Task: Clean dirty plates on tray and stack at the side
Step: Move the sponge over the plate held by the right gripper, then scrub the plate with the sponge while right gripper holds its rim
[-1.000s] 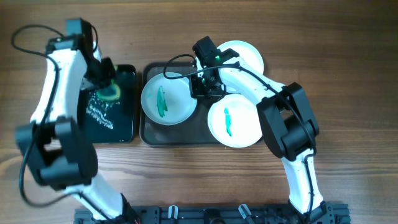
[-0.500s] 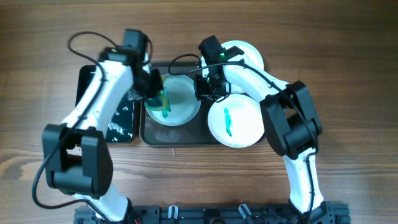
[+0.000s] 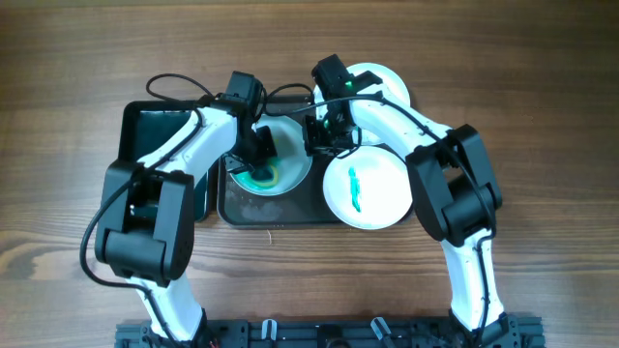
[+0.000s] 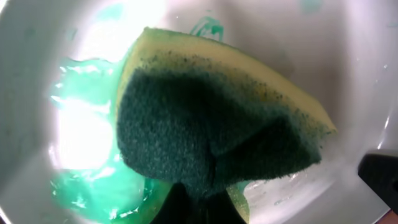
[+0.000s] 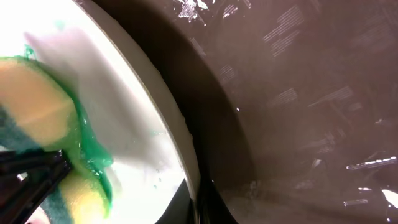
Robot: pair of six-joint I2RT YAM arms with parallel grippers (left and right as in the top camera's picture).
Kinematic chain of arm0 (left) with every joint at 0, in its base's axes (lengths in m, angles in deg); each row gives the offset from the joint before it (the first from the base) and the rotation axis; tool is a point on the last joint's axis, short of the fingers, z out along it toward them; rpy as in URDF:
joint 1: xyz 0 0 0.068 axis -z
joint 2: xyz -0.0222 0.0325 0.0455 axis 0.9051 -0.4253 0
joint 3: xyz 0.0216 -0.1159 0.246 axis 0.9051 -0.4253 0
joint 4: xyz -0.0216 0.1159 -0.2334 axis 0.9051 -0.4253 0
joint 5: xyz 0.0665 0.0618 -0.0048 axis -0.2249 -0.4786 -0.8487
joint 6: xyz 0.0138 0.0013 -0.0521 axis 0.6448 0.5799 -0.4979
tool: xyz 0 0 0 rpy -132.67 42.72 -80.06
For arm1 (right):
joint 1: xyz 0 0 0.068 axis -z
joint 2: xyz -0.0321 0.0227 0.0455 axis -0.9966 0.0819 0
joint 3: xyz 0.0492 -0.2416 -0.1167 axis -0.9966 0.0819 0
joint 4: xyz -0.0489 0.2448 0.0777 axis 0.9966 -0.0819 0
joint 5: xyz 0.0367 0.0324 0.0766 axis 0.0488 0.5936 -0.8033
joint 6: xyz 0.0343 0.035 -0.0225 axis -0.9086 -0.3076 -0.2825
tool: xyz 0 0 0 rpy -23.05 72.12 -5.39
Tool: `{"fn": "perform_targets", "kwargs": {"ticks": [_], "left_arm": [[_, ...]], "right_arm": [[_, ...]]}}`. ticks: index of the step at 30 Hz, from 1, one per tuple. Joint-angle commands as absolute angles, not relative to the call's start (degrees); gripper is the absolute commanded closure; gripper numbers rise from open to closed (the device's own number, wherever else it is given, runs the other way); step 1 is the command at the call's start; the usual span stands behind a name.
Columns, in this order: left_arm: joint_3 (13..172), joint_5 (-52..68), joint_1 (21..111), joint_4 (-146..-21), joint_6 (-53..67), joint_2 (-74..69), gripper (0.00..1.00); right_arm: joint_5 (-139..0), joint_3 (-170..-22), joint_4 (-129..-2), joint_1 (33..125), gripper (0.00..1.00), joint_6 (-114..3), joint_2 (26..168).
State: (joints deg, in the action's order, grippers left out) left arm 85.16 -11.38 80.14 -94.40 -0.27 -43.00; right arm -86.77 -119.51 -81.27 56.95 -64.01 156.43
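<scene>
Three white plates show in the overhead view. The left plate [image 3: 290, 145] lies in the dark grey-brown tray [image 3: 290, 209]. My left gripper [image 3: 261, 155] is shut on the green-yellow sponge [image 3: 257, 177] and presses it onto this plate, in a teal smear. In the left wrist view the sponge [image 4: 217, 124] fills the frame over the wet plate [image 4: 37, 37], with the jaws [image 4: 199, 205] clamping it. My right gripper [image 3: 319, 135] is shut on this plate's right rim [image 5: 155, 93]. A second plate [image 3: 377, 193] with a teal smear lies front right. The third plate [image 3: 387, 85] lies behind it.
A smaller black tray [image 3: 160, 126] stands left of the big tray, partly under my left arm. The big tray's wet dark floor [image 5: 298, 93] shows in the right wrist view. Bare wooden table [image 3: 542, 97] lies all around.
My left gripper has carried the sponge from the black tray rightwards onto the left plate. The narrow teal streak there is now spread into a wet patch. My right gripper has stayed on the rim.
</scene>
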Motion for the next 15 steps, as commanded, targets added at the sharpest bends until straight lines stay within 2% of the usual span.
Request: {"fn": "perform_targets", "kwargs": {"ticks": [1, 3, 5, 7, 10, 15], "left_arm": [[84.29, 3.73, 80.38, -92.04, 6.35, -46.76, 0.96], [84.29, 18.28, 80.38, -89.28, 14.55, -46.76, 0.96], [84.42, 19.46, 80.36, -87.29, 13.30, -46.74, 0.96], [84.53, 12.95, 80.18, -86.11, 8.86, -46.67, 0.96], [85.62, -3.11, 79.79, -86.92, 0.99, -46.65, 0.96], [89.14, -28.05, 79.70, -94.33, -8.40, -45.97, 0.96]], "right_arm": [[-91.38, -119.05, -81.45, 58.02, 0.95, -61.41, 156.39], [-91.38, -119.05, -81.45, 58.02, 0.96, -61.35, 156.43], [-91.36, -119.05, -81.45, 58.02, 0.96, -61.30, 156.43], [-91.36, -119.05, -81.49, 58.02, 0.96, -61.30, 156.46], [-91.36, -119.05, -81.49, 58.02, 0.96, -61.30, 156.56], [-91.65, -119.05, -81.51, 58.02, 0.96, -61.33, 157.50]]}}
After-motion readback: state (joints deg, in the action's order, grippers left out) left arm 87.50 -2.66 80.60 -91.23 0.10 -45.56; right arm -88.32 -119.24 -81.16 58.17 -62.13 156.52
